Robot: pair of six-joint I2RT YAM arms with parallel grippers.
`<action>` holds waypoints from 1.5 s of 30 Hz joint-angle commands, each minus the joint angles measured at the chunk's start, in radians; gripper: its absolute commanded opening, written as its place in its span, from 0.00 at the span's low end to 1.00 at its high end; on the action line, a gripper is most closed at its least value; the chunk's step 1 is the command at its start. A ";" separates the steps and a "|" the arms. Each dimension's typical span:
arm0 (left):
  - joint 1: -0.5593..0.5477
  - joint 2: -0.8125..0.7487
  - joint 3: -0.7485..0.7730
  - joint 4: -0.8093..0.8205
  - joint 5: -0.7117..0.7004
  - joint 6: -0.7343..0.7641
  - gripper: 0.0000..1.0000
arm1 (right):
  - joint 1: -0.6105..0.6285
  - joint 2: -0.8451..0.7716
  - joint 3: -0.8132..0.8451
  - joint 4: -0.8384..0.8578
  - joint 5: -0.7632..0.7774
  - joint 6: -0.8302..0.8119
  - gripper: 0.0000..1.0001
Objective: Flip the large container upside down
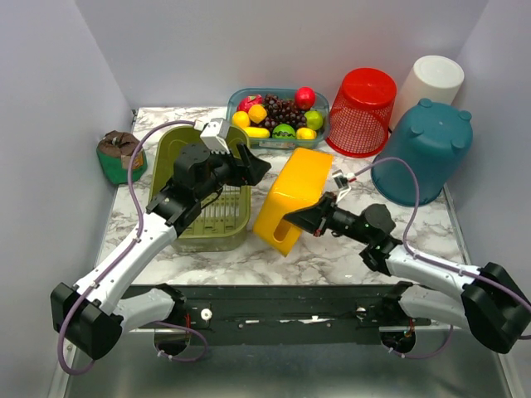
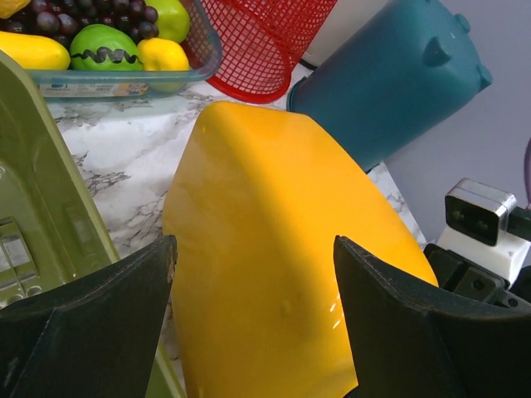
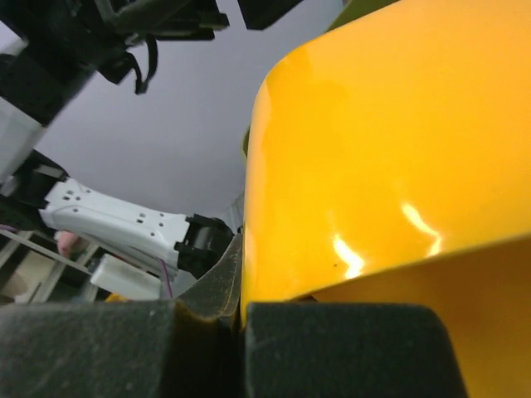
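Pinched tight in the right gripper [image 3: 241,348]: the rim of the glossy yellow rectangular plastic container [image 1: 292,189], tilted on edge and rising just ahead of and above the fingers. Spread wide and holding nothing at the left gripper [image 1: 255,166]; same container close ahead of its fingertips, olive-green slotted plastic basket [image 1: 178,143] directly beneath.

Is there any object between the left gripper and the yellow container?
No, nothing visible. The open left gripper faces the yellow container directly; the green basket stands beside, not between. The right gripper holds its rim.
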 commanded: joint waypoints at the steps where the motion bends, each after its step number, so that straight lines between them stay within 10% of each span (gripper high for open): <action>1: 0.005 0.017 -0.023 0.061 0.058 -0.029 0.85 | -0.094 0.008 -0.159 0.399 -0.101 0.239 0.01; 6: 0.005 0.035 -0.041 0.096 0.101 -0.054 0.85 | -0.244 0.141 -0.328 0.827 -0.081 0.439 0.01; 21: 0.005 0.078 -0.047 0.176 0.164 -0.086 0.84 | -0.332 -0.045 -0.391 0.827 -0.050 0.565 0.03; 34: 0.003 0.078 -0.054 0.196 0.165 -0.098 0.84 | -0.330 0.103 -0.005 0.830 -0.166 0.614 0.02; 45: 0.000 0.092 -0.050 0.210 0.223 -0.085 0.84 | -0.338 0.041 -0.240 0.830 -0.074 0.579 0.01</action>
